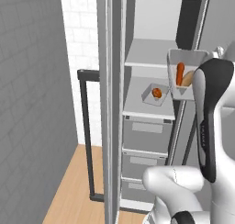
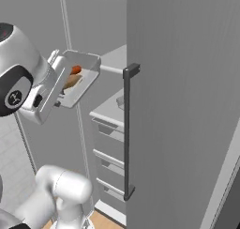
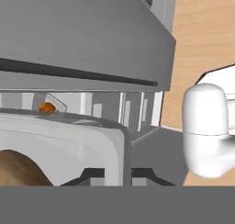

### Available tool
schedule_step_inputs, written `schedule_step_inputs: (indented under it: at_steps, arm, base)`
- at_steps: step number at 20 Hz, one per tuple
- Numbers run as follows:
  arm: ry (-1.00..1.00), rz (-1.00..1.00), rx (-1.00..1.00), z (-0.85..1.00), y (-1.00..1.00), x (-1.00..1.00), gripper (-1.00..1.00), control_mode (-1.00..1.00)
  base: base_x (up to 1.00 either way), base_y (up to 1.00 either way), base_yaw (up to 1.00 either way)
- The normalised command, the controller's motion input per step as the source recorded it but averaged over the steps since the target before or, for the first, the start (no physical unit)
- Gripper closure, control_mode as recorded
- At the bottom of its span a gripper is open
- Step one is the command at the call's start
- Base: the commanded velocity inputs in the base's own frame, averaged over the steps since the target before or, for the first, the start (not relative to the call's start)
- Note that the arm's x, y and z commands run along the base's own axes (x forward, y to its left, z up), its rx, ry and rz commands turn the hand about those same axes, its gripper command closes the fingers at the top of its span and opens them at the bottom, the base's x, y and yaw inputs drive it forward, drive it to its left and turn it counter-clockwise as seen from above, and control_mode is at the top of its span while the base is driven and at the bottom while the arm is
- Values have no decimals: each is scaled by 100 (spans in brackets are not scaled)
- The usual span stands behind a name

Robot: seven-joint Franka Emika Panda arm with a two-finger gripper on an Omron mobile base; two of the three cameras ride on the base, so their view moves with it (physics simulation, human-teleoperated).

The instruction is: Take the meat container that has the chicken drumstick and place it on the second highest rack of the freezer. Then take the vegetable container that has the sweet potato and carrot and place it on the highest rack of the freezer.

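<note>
My gripper [image 2: 60, 94] is shut on the near rim of the white vegetable container [image 2: 78, 78], which is held up tilted. In it lie the red-orange carrot [image 1: 180, 73] and the tan sweet potato [image 1: 187, 79]. The container hangs at the freezer's [image 1: 137, 16] open front, by the right front corner of the highest rack [image 1: 147, 53]. One shelf lower, the meat container [image 1: 154, 95] rests with the chicken drumstick [image 1: 157, 92] inside. The hand view has my gripper [image 3: 118, 175] clamped on the container rim [image 3: 69, 133], the sweet potato [image 3: 18, 170] close by and the drumstick [image 3: 46, 108] beyond.
Stacked grey drawers [image 1: 144, 136] fill the freezer below the shelves. Its open doors flank the opening, one with a dark bar handle [image 1: 87, 131] on the left, the other a broad grey panel with a handle [image 2: 126, 129] close on the right. Wooden floor [image 1: 73, 191] lies below.
</note>
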Motion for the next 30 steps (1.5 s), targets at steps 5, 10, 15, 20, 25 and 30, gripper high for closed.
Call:
schedule_step_inputs:
  at_steps: [5, 10, 15, 20, 25, 30]
  arm:
    - [-7, -5, 0, 50, -4, 1, 100, -100]
    - [-2, -5, 0, 37, 0, 25, 100, -100]
    - [0, -1, 0, 14, -13, 43, 100, -100]
    - [0, 0, 0, -3, -7, 38, 100, -100]
    - [0, 0, -1, -18, 0, 45, 100, -100]
    - [0, 0, 0, -21, -11, 44, 100, -100]
  base:
    - [0, 0, 0]
    - [0, 0, 0]
    - [0, 0, 0]
    - [0, 0, 0]
    - [0, 0, 0]
    - [0, 0, 0]
